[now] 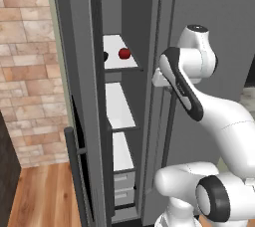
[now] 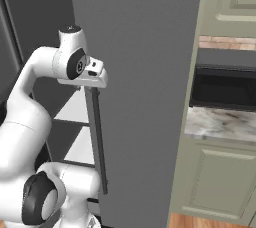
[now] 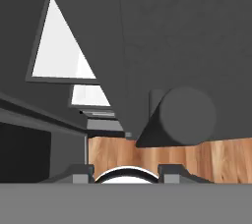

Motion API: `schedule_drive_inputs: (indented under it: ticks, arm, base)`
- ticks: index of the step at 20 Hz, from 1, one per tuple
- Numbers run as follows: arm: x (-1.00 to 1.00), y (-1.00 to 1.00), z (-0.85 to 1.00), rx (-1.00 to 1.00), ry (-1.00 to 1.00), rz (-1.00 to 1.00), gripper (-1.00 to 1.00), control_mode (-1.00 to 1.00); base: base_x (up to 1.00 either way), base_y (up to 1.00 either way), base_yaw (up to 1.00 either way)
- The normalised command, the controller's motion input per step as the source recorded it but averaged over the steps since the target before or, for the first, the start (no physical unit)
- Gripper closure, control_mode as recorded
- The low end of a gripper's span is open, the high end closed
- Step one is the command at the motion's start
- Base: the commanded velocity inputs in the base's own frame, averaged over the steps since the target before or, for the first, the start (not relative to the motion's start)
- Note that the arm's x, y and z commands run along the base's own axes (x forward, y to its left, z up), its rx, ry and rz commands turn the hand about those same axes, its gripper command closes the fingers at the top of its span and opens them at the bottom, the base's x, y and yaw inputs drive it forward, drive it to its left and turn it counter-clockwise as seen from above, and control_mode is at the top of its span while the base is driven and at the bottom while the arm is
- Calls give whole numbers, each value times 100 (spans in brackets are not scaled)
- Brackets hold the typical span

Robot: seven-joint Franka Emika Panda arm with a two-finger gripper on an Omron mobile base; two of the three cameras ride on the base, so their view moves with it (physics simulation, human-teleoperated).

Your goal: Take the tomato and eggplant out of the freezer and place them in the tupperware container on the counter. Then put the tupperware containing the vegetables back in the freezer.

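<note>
- Tomato [image 1: 124, 53]: sits on the top white shelf inside the freezer [image 1: 149, 32], nearer the front of the shelf, by its right side, resting free.
- A dark object [image 1: 105, 56] lies on the same shelf, left of the tomato and mostly hidden by the door edge; it cannot be identified with certainty.
- Freezer door [image 1: 79, 96]: stands open to the left, its black bar handle [image 1: 74, 171] on the outer face.
- White shelves [image 1: 118, 106] and lower drawers [image 1: 123, 181] are visible in the opening.
- Gripper [image 2: 95, 74]: positioned at the top of a second vertical dark handle [image 2: 96, 137] on the closed grey door panel [image 2: 145, 97] to the right of the opening. Whether the fingers are apart or together cannot be told; the hand view shows the handle end [image 3: 184, 117] close ahead.
- Counter [image 2: 220, 124]: marble top to the right of the appliance, with a black microwave [image 2: 222, 88] standing on it.
- Wooden floor [image 1: 42, 196] lies below the open door.
</note>
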Motion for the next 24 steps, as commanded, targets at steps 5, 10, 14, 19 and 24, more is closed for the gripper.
schedule_drive_inputs:
  ticks: [5, 10, 14, 19, 24]
  arm:
    - [-53, 0, 0, 0, -18, 0, -100, -100]
    - [-72, 0, 10, 0, -23, -2, -100, -100]
    - [-63, 0, 8, 0, -11, -4, -100, -100]
    - [-52, 0, 2, 0, -6, -4, -100, -100]
    - [-49, 0, 16, 0, -10, -3, -100, -100]
  base:
    - [0, 0, 0]
    - [0, 0, 0]
    - [0, 0, 0]
    - [0, 0, 0]
    - [0, 0, 0]
